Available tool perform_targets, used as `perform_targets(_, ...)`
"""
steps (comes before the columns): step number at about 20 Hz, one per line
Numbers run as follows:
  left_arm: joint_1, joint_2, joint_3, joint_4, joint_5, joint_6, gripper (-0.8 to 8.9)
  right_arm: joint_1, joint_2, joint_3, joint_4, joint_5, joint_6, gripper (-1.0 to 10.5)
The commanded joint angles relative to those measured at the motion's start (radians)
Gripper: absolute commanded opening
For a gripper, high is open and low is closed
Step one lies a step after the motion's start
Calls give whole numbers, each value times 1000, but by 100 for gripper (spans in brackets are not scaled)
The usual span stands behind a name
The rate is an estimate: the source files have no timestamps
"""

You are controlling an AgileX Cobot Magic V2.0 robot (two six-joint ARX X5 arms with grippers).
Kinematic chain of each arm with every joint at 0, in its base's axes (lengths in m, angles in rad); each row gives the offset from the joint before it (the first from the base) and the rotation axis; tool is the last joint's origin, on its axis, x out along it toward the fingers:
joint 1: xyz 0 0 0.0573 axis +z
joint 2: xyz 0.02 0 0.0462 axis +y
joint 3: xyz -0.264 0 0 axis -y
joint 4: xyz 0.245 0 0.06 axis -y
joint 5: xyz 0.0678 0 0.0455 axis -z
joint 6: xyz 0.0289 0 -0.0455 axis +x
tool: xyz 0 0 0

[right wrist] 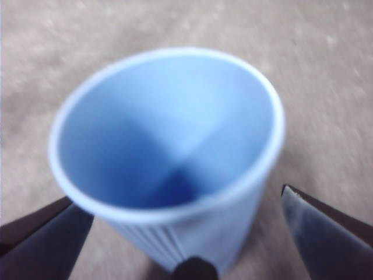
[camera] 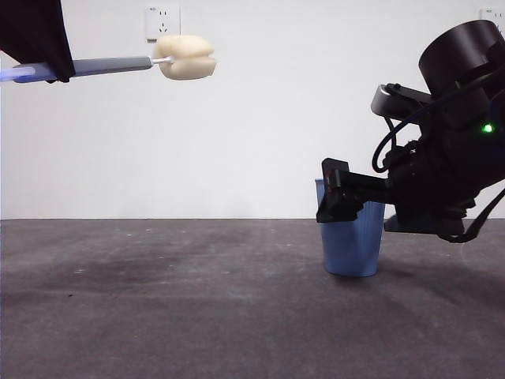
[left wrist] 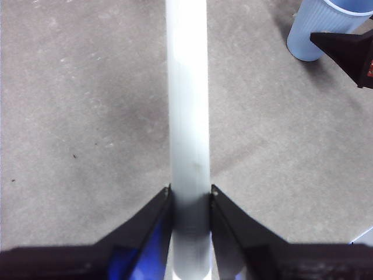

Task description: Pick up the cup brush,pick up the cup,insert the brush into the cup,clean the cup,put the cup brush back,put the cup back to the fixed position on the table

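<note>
The cup brush (camera: 186,57) is being held aloft, pinched in the left gripper (left wrist: 190,201), while the cup (camera: 352,243) on the table (camera: 158,300) is being straddled by the right gripper's (right wrist: 186,233) spread jaws, with lifting, cleaning and returning still ahead

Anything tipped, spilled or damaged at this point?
Nothing stands out. The cup stands upright on the table, empty inside, with the right gripper open around it. The left gripper holds the cup brush level in the air, sponge head intact.

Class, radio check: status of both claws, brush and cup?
Left claw shut on cup brush, held high. Right claw open around cup, standing on table. Nothing in the way.
</note>
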State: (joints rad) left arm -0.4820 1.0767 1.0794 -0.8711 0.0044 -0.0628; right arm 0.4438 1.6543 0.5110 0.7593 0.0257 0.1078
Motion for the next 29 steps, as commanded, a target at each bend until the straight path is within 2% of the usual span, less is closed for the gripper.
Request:
perform_targets(1, -3, 0, -3, 2, 3, 6, -9, 2, 35, -8, 43, -2, -9, 601)
perform_targets(6, -3, 0, -3, 2, 2, 5, -9, 2, 80, -7, 121, -1, -12, 323)
perform_targets(10, -3, 0, -3, 2, 0, 5, -9, 1, 82, -7, 138, -1, -24, 174)
perform_targets(13, -3, 0, -3, -2, 0, 8, -9, 3, 81, -7, 138, -1, -43, -18)
perform_targets(16, -3, 1, -3, -34, -3, 48, -9, 5, 50, -7, 97, -1, -47, -16)
perform_targets(17, -2, 1, -3, -46, -4, 71, -9, 9, 20, -7, 56, 0, -48, -16)
perform_targets(20, -1, 3, -3, -68, -5, 149, -9, 33, -137, -3, -150, 7, -126, -17)
perform_targets(25, -1, 10, -3, -100, -2, 289, -9, 72, -366, 110, -731, 19, -275, -17)
perform_targets(29, -3, 27, -3, -193, 6, 438, -9, 131, -383, 236, -1070, 159, -414, -17)
